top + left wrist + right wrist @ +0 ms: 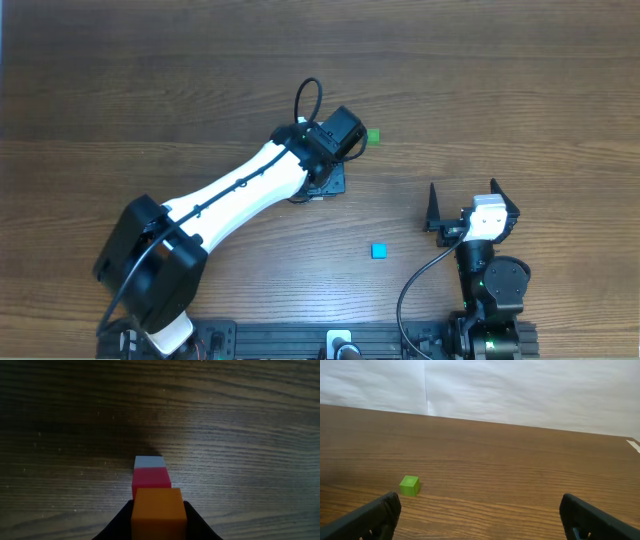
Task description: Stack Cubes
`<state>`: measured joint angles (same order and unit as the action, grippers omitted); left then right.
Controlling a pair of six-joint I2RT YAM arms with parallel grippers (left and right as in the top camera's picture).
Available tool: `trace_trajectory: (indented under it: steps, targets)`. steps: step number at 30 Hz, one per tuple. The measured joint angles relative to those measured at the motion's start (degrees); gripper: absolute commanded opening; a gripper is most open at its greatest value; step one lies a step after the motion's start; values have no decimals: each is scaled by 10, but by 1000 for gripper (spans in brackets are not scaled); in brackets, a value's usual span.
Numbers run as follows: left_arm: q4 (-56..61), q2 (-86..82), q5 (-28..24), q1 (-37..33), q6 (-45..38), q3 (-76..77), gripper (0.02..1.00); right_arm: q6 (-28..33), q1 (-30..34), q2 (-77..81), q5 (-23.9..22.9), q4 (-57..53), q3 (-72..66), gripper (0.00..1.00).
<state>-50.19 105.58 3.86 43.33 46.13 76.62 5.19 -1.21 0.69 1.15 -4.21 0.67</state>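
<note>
Orange cube (159,510), smooth-faced, clamped in left gripper (159,522), seemingly over red cube (151,480).

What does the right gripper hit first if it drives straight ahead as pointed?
Likely nothing near. The right gripper, open, points across bare table. The green cube sits off to one side of that line and would probably be missed, though depth is unclear. Beyond the table stands a white backdrop.

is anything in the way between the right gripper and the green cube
Nothing visible does. Bare table lies between the open right gripper and the green cube. The left gripper, shut on the orange cube, is close beside the green cube in the top view; the blue cube lies off to one side.
</note>
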Motion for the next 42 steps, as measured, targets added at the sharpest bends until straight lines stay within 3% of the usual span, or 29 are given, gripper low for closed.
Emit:
trace_trajectory:
  steps: [19,42]
  targets:
    - [1,10,7,0,0,0,51,-1,0,0,0,0,0,991]
    - [-1,12,7,0,2,2,334,0,0,0,0,0,0,993]
